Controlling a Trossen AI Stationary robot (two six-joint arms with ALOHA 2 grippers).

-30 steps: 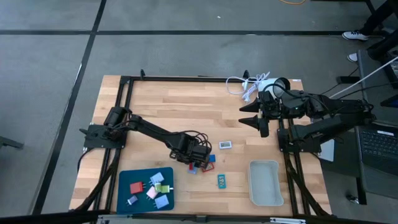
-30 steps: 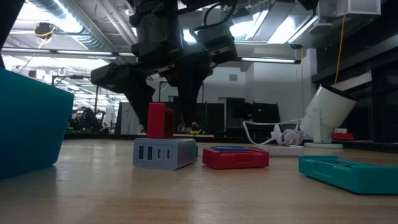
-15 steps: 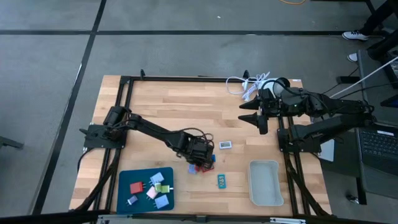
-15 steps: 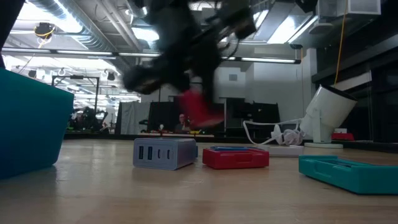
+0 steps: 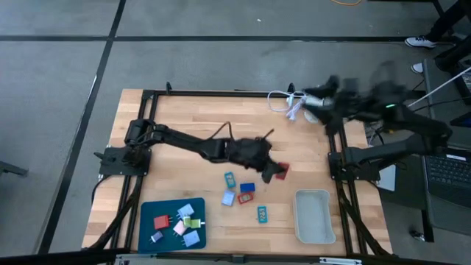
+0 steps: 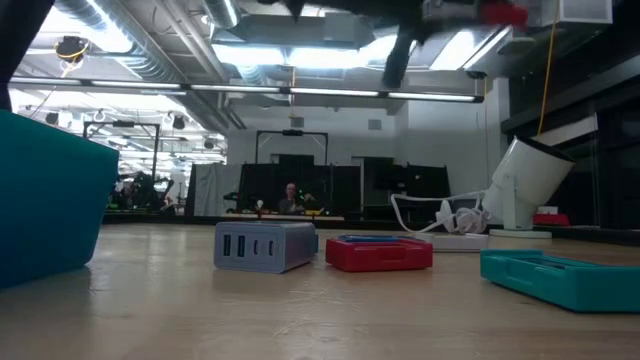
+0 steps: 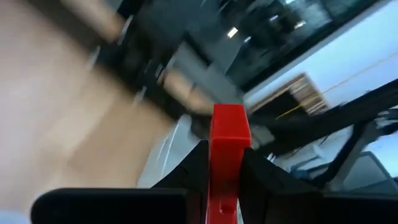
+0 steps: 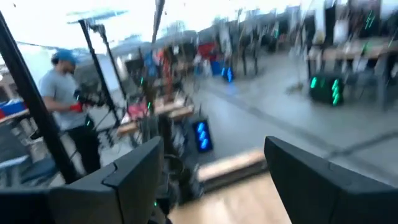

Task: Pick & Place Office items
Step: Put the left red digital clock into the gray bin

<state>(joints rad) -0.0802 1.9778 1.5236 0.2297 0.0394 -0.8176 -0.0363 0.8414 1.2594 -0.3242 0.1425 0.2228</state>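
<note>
My left gripper (image 5: 271, 170) reaches out over the table's middle right and is shut on a small red office item (image 7: 229, 132). In the low view that red item (image 6: 503, 14) shows high above the table. Other office items lie flat on the wood: a teal one (image 5: 229, 179), a blue one (image 5: 247, 188), a red one (image 5: 245, 197), a pale blue one (image 5: 227, 198) and a teal one (image 5: 262, 213). My right gripper (image 8: 211, 180) is open with nothing in it. It hangs blurred at the far right (image 5: 318, 99), by the white lamp. My left gripper pinches the red item's lower part (image 7: 225, 186) between its two fingers. The item's free end (image 7: 229, 121) sticks out past the fingertips. It is lifted clear of the table.
A blue tray (image 5: 149, 210) with several small pieces lies at the near left. A white bin (image 5: 313, 216) stands at the near right. The white lamp with its cord (image 5: 283, 101) sits at the far right. A person stands in the room beyond the table.
My left gripper has shut on the red item that stood on the grey piece. It has lifted the item clear and swung it toward the table's right edge. My right gripper has gone toward the far edge, still open.
</note>
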